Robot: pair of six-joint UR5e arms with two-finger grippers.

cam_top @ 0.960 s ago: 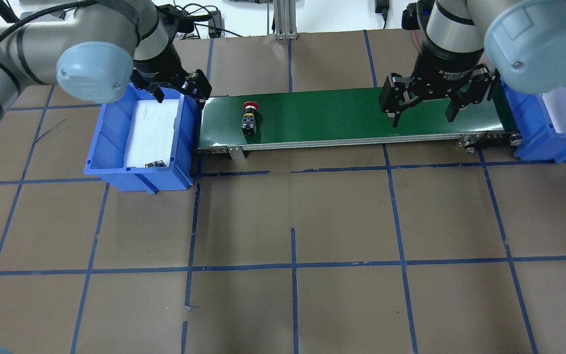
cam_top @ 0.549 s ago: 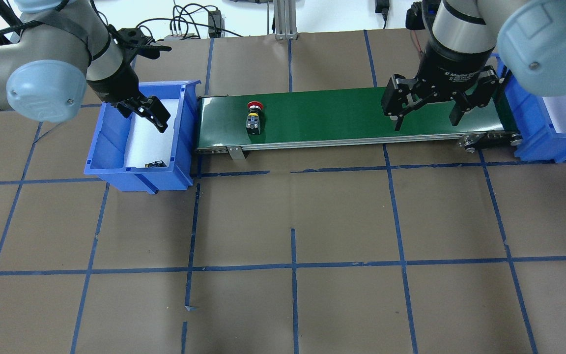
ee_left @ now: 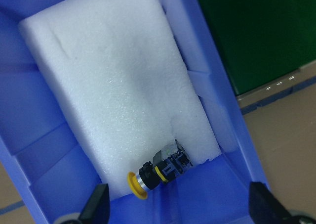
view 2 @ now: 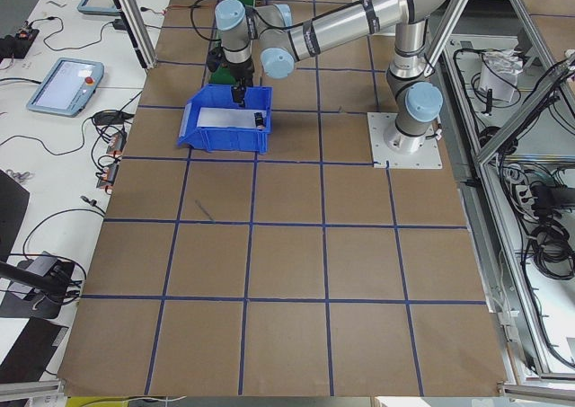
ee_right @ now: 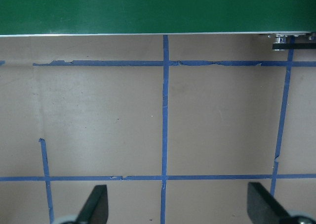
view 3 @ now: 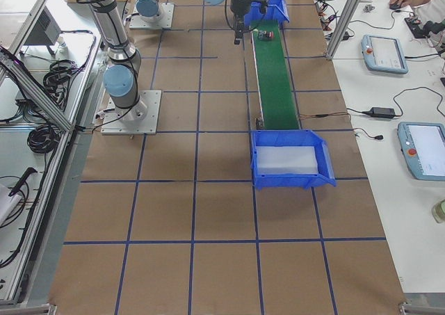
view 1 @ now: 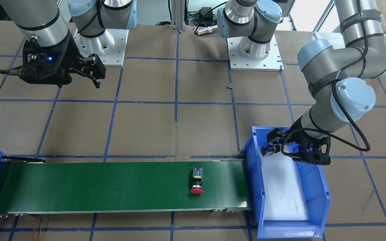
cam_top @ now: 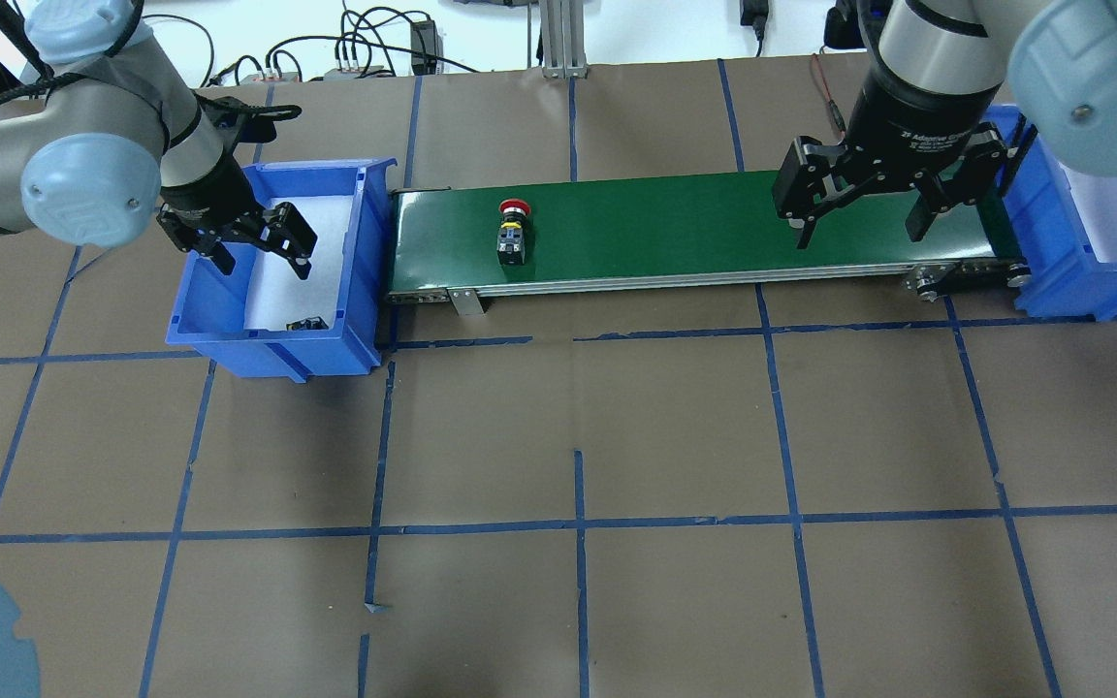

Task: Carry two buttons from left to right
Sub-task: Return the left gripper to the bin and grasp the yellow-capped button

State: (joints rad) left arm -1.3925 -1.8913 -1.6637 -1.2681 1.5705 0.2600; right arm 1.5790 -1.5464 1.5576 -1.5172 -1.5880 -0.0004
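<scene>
Left end effector (cam_top: 263,260), fingers apart, hangs over the blue bin (cam_top: 272,341) at the green conveyor's (cam_top: 665,228) left end. The yellow button (ee_left: 159,170) inside is half hidden overhead by its wall. Red button (cam_top: 512,231) lies on the conveyor; right end effector (cam_top: 859,236), spread wide, hovers over the floor beside it.

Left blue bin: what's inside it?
A white foam pad with the yellow button lying on its side at one end. Whatever is beneath the foam is covered.
</scene>
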